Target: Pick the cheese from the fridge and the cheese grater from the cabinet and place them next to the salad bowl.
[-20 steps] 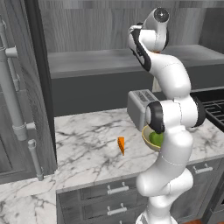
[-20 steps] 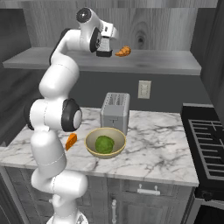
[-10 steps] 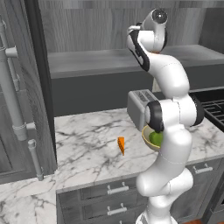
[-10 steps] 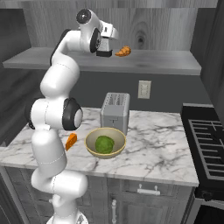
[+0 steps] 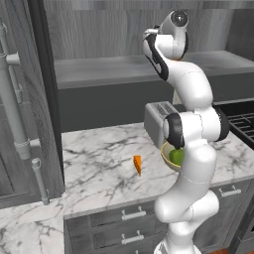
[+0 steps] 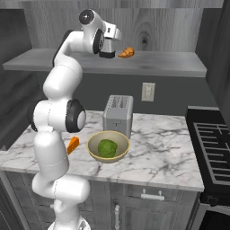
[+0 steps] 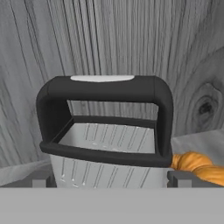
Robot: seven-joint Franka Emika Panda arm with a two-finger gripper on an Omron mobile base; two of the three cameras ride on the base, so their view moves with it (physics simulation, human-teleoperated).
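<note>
Grey wood walls stand behind a white marble table (image 6: 161,152). Left of the salad bowl (image 6: 108,147) lies the cheese (image 6: 72,145), a small orange wedge on the table. Just behind the bowl stands a silver toaster (image 6: 118,115). High above the bowl, on the cabinet (image 6: 170,67) shelf, the pincer (image 7: 108,179) is wide open around the cheese grater (image 7: 105,131), holding nothing. An orange croissant (image 6: 126,53) lies just right of the grater.
</note>
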